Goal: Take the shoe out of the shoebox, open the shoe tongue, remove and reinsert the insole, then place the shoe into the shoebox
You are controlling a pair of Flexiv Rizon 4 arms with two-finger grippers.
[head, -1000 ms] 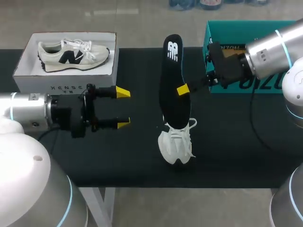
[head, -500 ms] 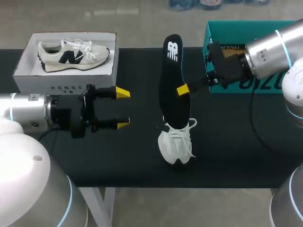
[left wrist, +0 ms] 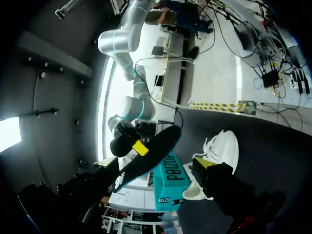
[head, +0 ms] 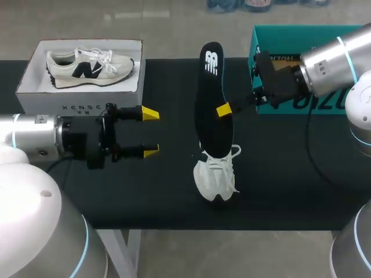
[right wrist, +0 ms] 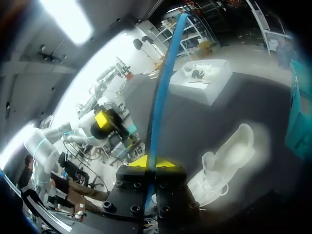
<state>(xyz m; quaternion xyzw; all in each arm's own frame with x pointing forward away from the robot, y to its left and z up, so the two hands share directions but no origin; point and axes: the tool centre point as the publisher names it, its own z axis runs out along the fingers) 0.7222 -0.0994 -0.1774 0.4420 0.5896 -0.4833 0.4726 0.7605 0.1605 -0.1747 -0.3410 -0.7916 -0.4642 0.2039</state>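
Note:
A white shoe [head: 216,174] lies on the black table near its front edge, laces up. Above it a black insole [head: 213,98] is held slanting in the air, clear of the shoe. My right gripper [head: 224,109] is shut on the insole's edge. From the right wrist the insole [right wrist: 163,83] shows edge-on as a thin blue line between the yellow tips [right wrist: 155,163], with the shoe [right wrist: 224,161] lower down beside them. My left gripper [head: 151,132] is open and empty, left of the shoe. In the left wrist view the insole [left wrist: 146,158] and shoe [left wrist: 222,151] are ahead.
An open white shoebox [head: 35,95] holding a second sneaker [head: 87,65] stands at the back left. A teal shoebox [head: 272,40] stands at the back right, behind my right arm. Bare black tabletop [head: 290,174] stretches between and in front of the boxes.

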